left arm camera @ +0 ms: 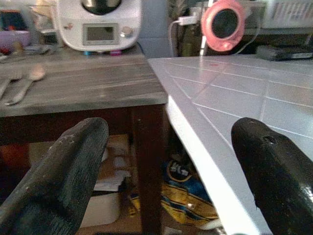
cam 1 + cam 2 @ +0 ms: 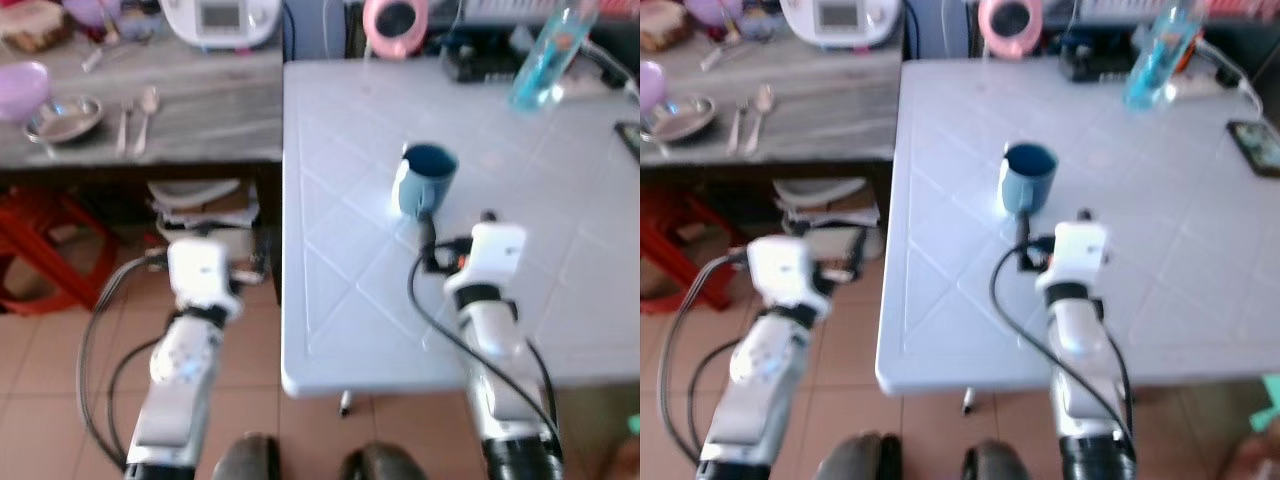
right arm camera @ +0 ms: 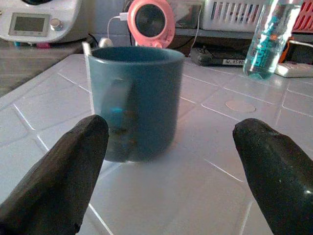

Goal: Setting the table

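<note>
Right pincer (image 3: 166, 161), fingers spread apart, faces the blue ceramic mug (image 3: 132, 100) standing mid-table on the white tiled table (image 2: 560, 300); advancing off-centre could knock it over; left pincer (image 1: 166, 171), likewise apart, idles.

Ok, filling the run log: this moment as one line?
blue mug: upright on white table | right gripper: open, in front of mug | left gripper: open, off table edge

A pink speaker (image 2: 394, 24) stands at the white table's far edge; a clear water bottle (image 2: 547, 55) is nearby. A white kitchen appliance (image 2: 220, 20) sits on the wooden counter (image 2: 200, 110); a red stool (image 2: 40, 255) stands below.
</note>
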Available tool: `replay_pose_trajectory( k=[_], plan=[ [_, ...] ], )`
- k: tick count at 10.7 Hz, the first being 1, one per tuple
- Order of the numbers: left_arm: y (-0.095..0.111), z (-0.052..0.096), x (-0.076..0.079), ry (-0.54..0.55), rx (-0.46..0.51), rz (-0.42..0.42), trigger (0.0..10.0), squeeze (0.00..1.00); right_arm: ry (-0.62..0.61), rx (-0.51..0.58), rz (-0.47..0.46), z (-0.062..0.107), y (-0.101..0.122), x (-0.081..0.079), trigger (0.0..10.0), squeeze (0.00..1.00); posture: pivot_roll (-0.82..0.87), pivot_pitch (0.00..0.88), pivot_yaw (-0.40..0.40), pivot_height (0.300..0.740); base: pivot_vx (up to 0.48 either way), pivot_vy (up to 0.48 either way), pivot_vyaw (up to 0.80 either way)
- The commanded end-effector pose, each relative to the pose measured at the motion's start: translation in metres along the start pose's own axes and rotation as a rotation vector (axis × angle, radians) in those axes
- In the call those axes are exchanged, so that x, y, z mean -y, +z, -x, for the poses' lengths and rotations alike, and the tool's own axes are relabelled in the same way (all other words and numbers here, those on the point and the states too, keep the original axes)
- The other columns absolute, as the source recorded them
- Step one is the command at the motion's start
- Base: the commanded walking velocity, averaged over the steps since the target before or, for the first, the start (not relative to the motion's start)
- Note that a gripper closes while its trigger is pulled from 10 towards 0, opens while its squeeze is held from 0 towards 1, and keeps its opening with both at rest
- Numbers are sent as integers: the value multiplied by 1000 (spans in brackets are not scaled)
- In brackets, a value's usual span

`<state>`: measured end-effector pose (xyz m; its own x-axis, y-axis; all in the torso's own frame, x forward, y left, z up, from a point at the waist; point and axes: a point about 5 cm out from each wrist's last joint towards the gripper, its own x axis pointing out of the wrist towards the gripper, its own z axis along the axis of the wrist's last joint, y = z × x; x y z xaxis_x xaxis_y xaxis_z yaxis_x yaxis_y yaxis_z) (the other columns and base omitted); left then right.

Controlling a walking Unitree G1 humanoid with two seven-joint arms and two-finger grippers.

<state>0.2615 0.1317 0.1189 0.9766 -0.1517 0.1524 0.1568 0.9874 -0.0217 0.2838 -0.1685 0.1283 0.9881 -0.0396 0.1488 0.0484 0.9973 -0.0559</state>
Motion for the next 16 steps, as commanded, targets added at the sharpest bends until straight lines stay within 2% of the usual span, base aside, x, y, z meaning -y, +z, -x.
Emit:
replay_pose_trajectory(
  k=[1, 5, 9, 11, 12, 13, 16],
  plan=[
    [-1, 3, 1, 0, -8, -6, 10000, 0, -7, -13, 3, 1, -2, 4, 10000, 0, -66, 129, 22, 740, 0, 0, 0],
    [-2, 5, 0, -8, -23, -8, 10000, 0, 94, -92, 5, -5, -10, -8, 10000, 0, -56, 147, 24, 740, 0, 0, 0],
    [-2, 4, 3, -18, -28, 11, 10000, 0, 218, -66, 55, -19, -1, -18, 10000, 0, -50, 149, 27, 740, 0, 0, 0],
    [-3, 4, 2, -9, -35, 20, 10000, 0, 180, -64, 56, -28, 3, -12, 10000, 0, -51, 150, 27, 740, 0, 0, 0],
    [-3, 3, 3, -15, -34, 20, 10000, 0, 170, -53, 56, -32, 6, -8, 6667, 0, -51, 152, 28, 740, 0, 0, 0],
    [-2, 2, 3, -17, -34, 21, 10000, 0, 167, -48, 68, -34, 7, -5, 0, 0, -55, 151, 27, 740, 0, 0, 0],
    [-3, 0, 4, -16, -33, 25, 10000, 0, 158, -37, 74, -39, 11, -1, 0, 0, -59, 148, 26, 740, 0, 0, 0]
  ],
)
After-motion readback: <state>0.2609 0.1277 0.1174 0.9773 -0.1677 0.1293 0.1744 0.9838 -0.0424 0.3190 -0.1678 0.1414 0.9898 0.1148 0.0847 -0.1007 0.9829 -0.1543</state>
